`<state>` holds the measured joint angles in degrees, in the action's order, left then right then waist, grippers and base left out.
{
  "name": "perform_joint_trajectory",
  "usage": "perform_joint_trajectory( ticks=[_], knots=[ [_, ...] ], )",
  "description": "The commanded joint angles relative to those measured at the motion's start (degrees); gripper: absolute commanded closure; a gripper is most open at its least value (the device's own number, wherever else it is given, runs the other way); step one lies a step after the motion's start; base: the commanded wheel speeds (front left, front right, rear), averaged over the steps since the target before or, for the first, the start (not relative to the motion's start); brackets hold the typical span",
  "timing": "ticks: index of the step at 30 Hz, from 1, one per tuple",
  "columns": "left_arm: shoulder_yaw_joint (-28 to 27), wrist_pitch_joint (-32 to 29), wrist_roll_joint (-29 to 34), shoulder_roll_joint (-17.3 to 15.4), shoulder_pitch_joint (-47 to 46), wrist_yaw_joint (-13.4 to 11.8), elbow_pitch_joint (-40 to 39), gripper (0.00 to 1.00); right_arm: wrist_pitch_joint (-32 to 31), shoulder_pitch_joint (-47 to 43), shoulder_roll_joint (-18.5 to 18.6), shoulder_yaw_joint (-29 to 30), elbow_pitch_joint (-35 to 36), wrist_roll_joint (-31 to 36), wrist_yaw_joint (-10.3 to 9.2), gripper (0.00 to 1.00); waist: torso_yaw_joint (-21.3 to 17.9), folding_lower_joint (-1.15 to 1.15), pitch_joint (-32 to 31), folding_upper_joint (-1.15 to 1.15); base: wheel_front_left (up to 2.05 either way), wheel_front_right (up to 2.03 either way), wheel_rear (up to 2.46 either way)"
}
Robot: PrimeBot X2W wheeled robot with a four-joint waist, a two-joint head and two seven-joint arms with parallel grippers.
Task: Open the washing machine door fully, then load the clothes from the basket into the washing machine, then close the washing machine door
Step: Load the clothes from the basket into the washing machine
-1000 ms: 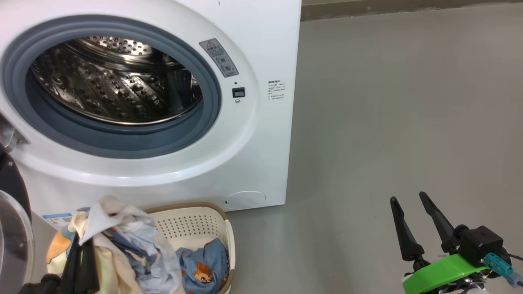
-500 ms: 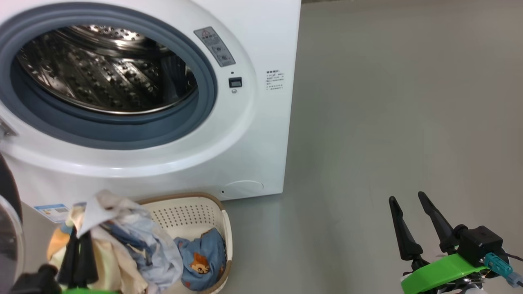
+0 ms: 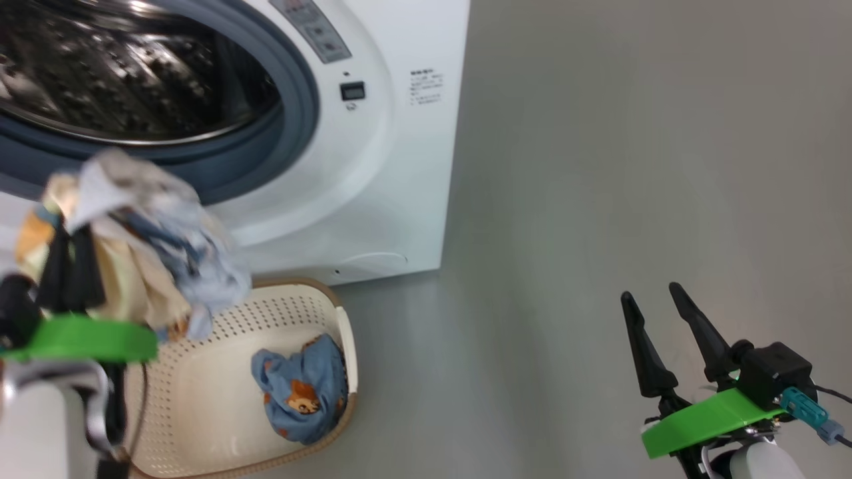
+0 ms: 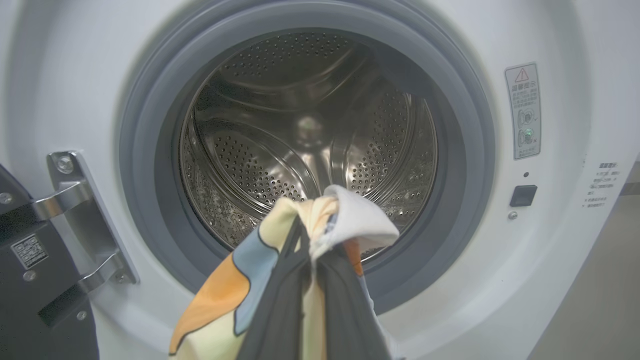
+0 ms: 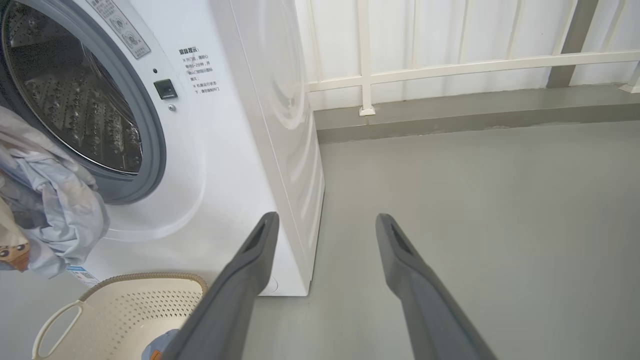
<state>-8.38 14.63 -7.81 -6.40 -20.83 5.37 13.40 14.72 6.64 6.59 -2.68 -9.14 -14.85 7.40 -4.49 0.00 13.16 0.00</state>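
At the head frame's left, the left jaws pinch crumpled light-blue, cream and orange clothes (image 3: 140, 226) before the white washing machine's (image 3: 399, 166) open drum (image 4: 300, 135), above the cream perforated basket (image 3: 279, 319); at lower right, right jaws stand spread.

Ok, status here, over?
Left gripper shut on clothes, up at the drum mouth. Right gripper open, idle. One garment in basket. Nothing in the way.
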Motion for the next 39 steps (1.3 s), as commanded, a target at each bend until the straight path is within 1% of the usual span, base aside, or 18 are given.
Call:
perform_joint_trajectory(
  ticks=[1,6,11,17,21,23,26,28,34,39],
  knots=[
    [-1.9,0.4,0.5,-2.7,-3.5,0.2,-0.1,1.00,0.3,1.4,0.0,-1.5,1.4,-0.3,0.09,0.00,-1.9,0.00,2.4,0.00,0.00,0.00,0.00],
    [-1.8,0.4,1.0,-5.5,-12.8,0.7,6.4,1.00,0.3,2.3,-0.4,-1.9,1.3,-0.5,0.09,0.00,-3.5,0.00,5.9,0.00,0.00,0.00,0.00],
    [-1.6,0.4,0.0,-7.6,-21.9,1.2,13.0,1.00,0.3,3.3,-0.8,-2.2,1.7,-0.5,0.09,0.00,-4.8,0.00,9.9,0.00,0.00,0.00,0.00],
    [-0.3,0.4,-0.8,-8.2,-28.8,1.5,18.5,1.00,0.3,4.0,-1.2,-2.1,2.1,-0.6,0.09,0.00,-5.6,0.00,14.0,0.00,0.00,0.00,0.00],
    [0.4,0.1,-2.4,-8.6,-34.1,1.8,24.1,1.00,0.3,4.5,-1.5,-2.4,2.4,-0.8,0.09,0.00,-5.9,0.00,17.2,0.00,0.00,0.00,0.00],
    [1.6,-0.1,-2.3,-9.4,-36.8,1.9,26.6,1.00,0.3,4.7,-1.7,-2.5,2.5,-0.9,0.09,0.00,-6.0,0.00,18.6,0.00,0.00,0.00,0.00],
    [2.4,-0.7,-3.5,-9.7,-40.8,2.0,29.9,1.00,0.3,4.9,-2.0,-2.4,2.8,-0.9,0.09,0.00,-6.0,0.00,20.7,0.00,0.00,0.00,0.00],
    [3.6,-1.1,-3.3,-10.3,-43.3,2.0,31.7,1.00,0.3,5.2,-2.1,-2.4,3.0,-0.9,0.09,0.00,-6.0,0.00,22.2,0.00,0.00,0.00,0.00],
    [4.3,-1.5,-4.5,-11.8,-49.8,2.1,36.3,1.00,0.3,5.8,-2.6,-2.7,3.3,-1.2,0.09,0.00,-6.3,0.00,26.0,0.00,0.00,0.00,0.00],
    [5.0,-3.0,-5.3,-12.5,-53.8,2.1,39.5,1.00,0.3,6.1,-3.0,-3.1,3.3,-1.5,0.09,0.00,-6.7,0.00,28.5,0.00,0.00,0.00,0.00]
  ],
)
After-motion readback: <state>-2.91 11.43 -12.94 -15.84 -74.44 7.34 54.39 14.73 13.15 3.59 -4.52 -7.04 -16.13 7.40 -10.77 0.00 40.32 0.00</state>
